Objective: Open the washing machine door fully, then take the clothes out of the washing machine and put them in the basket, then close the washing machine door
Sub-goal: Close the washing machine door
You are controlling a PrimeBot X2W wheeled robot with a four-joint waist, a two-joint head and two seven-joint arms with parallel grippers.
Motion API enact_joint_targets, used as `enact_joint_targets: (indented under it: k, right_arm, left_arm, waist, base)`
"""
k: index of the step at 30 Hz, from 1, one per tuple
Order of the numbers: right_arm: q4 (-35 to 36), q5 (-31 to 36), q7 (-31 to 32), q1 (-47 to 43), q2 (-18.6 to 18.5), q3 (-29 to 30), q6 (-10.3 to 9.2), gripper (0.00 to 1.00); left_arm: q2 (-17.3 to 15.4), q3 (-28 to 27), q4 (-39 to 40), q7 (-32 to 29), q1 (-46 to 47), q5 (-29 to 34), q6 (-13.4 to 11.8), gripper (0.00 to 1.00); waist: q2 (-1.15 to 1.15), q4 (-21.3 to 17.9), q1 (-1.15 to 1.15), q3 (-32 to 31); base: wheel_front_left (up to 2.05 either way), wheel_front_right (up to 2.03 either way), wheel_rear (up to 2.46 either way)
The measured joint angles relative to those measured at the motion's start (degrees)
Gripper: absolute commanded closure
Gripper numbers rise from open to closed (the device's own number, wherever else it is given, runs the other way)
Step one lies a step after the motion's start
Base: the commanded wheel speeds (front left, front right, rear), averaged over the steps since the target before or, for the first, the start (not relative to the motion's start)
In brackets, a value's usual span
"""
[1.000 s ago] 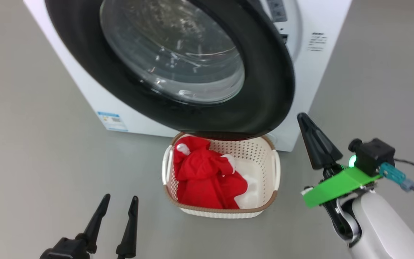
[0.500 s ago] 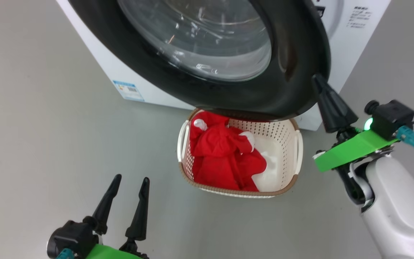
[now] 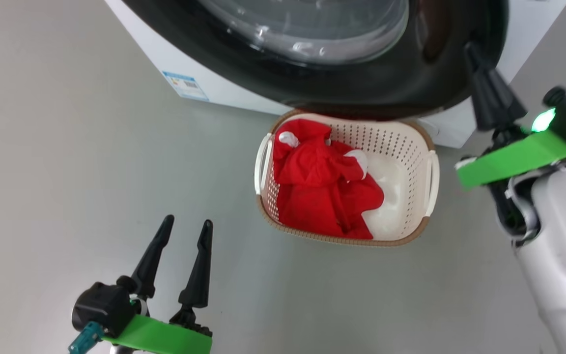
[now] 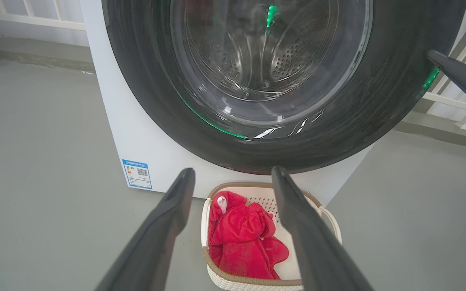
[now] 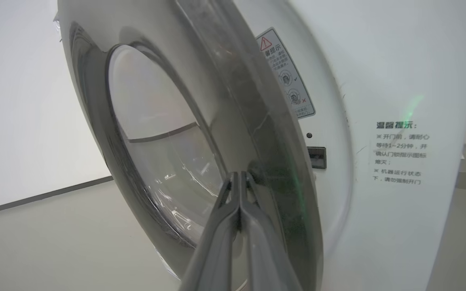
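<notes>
The washing machine door, black-rimmed with a bulging glass window, stands ajar from the white washing machine. My right gripper is shut, and its tip rests against the door's right rim; the right wrist view shows that same gripper on the door. Below the door sits the basket holding the red clothes. My left gripper hangs open and empty over the floor, left of the basket. In the left wrist view the gripper frames the clothes, basket and door.
Grey floor surrounds the basket on the left, front and right. A blue label marks the machine's lower front. A printed warning sticker sits on the machine's face behind the door. A white railing runs behind the machine.
The head camera has shifted, sliding the scene up and right. My shut right gripper moved forward and slightly down to the door's right rim. The left gripper stays open.
</notes>
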State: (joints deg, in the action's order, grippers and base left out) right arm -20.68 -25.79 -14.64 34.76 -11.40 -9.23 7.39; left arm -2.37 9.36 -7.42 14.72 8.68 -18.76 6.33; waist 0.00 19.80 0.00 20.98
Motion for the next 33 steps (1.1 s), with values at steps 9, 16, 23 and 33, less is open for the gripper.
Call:
enact_joint_targets:
  k: [9,16,23,33]
  right_arm:
    - [0.0,0.0,0.0,5.4,-0.6,3.5,0.00,1.00]
    - [0.6,0.0,-0.1,8.2,-0.6,4.8,0.24,1.00]
    - [0.8,0.0,-0.1,9.4,-0.1,4.6,0.41,1.00]
    - [0.6,0.0,-0.1,6.1,-1.0,-0.3,0.16,1.00]
  left_arm:
    - [0.1,1.3,0.9,0.0,2.7,-0.6,-0.4,0.00]
    - [0.1,1.6,1.5,0.0,3.7,-1.0,-0.5,0.00]
    - [0.2,1.8,1.6,0.0,5.4,-1.0,-0.5,0.00]
    - [0.2,0.8,0.8,0.0,5.4,-0.9,-0.8,0.00]
  waist:
    - [0.00,0.7,0.00,3.8]
    - [0.00,1.0,0.00,6.3]
    - [0.00,0.8,0.00,7.6]
    - [0.00,-0.2,0.00,5.1]
  base:
    - [0.00,0.00,0.00]
    - [0.00,0.00,0.00]
    - [0.00,0.00,0.00]
    - [0.00,0.00,0.00]
